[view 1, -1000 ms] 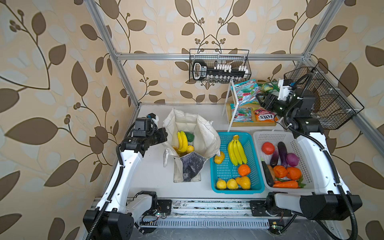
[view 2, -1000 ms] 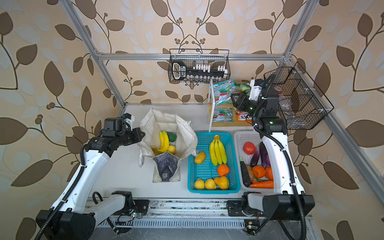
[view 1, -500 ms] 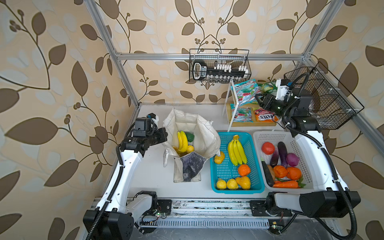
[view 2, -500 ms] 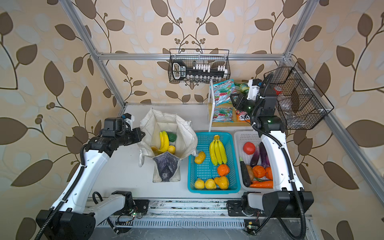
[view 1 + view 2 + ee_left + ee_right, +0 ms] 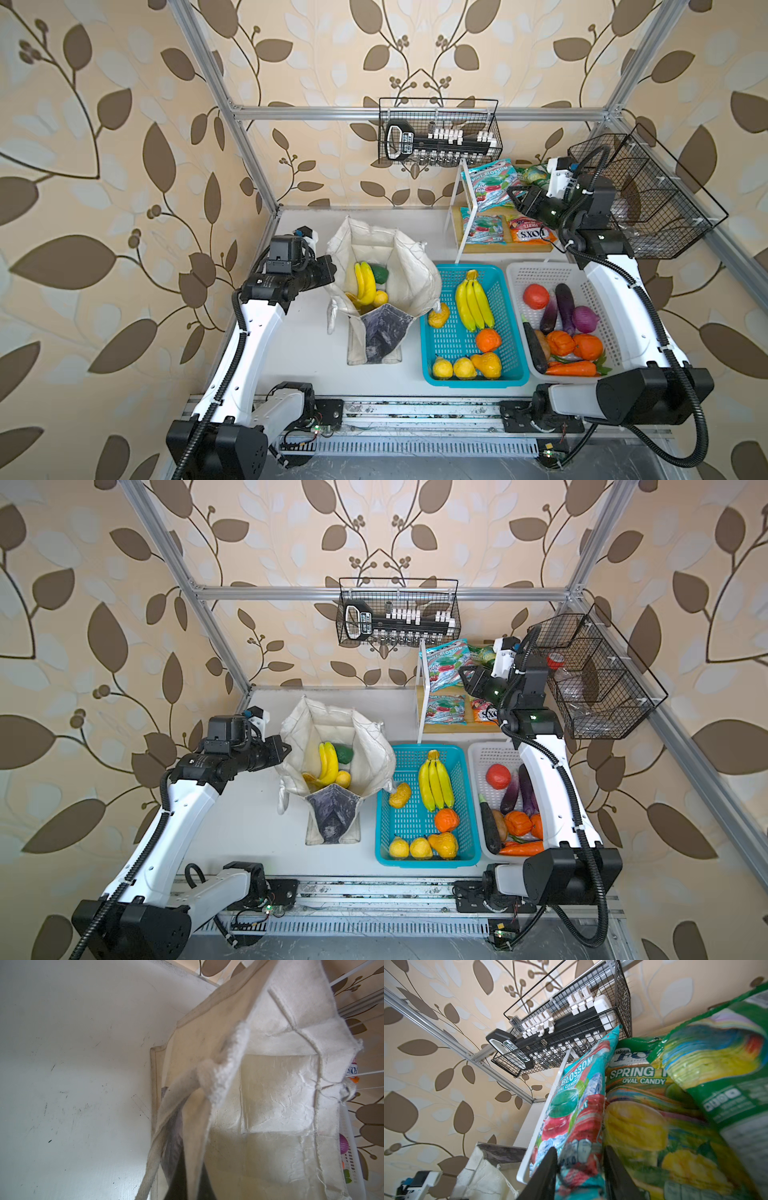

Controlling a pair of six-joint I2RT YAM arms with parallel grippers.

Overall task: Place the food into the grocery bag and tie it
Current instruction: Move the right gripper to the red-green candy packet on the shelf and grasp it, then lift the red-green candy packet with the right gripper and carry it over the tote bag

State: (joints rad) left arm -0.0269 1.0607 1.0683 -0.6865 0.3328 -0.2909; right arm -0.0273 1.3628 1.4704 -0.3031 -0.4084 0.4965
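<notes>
The off-white grocery bag stands open on the table, holding a banana bunch, a green round fruit and a lemon. My left gripper is shut on the bag's left rim. At the back right shelf, my right gripper has both fingers pressed against an upright teal-red packet. A yellow-green packet and a green-white packet lean beside it.
Another teal-red packet and the orange FOX'S packet lie on the lower shelf. A turquoise basket of fruit and a white basket of vegetables sit right of the bag. Wire baskets hang at the back and right.
The right gripper has shifted slightly left at the upper shelf and narrowed its jaws onto the teal-red packet. The left arm and the bag have not moved.
</notes>
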